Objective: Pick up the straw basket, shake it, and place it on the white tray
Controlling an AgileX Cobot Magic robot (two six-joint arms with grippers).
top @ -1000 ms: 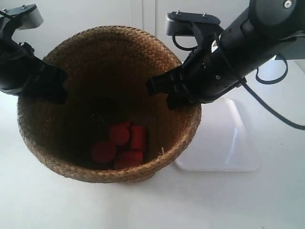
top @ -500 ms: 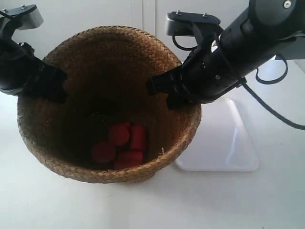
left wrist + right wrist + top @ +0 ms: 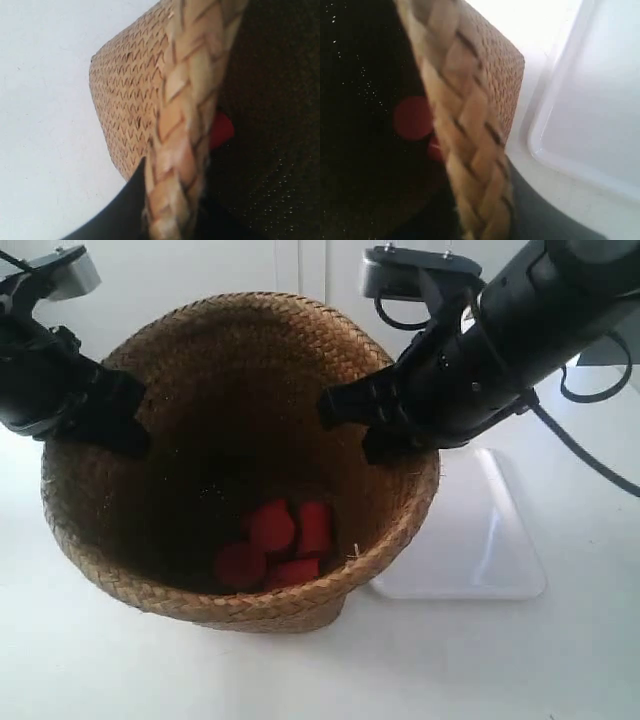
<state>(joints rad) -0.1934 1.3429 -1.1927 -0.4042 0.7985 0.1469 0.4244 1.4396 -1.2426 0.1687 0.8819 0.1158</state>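
While both arms hold it by opposite sides of the rim, the straw basket (image 3: pixel 240 390) has shifted slightly toward 3 o'clock over the past half-second. The left pincer (image 3: pixel 128 418), at the basket's 9 o'clock, is clamped on the braided edge, and the left wrist view shows one dark finger against the outer weave. The red cylinders (image 3: pixel 275 545) on the dark floor have slid toward 3 o'clock with the basket. The right pincer (image 3: pixel 350 425), at 2 o'clock on the rim, is likewise closed across the braid. The white tray (image 3: pixel 470 540) lies on the counter (image 3: pixel 500 660) at the basket's 3 o'clock, with its far left part hidden behind the basket and the right pincer. The small sideways drift suggests the shake or the carry is under way. The basket is not yet on the tray.
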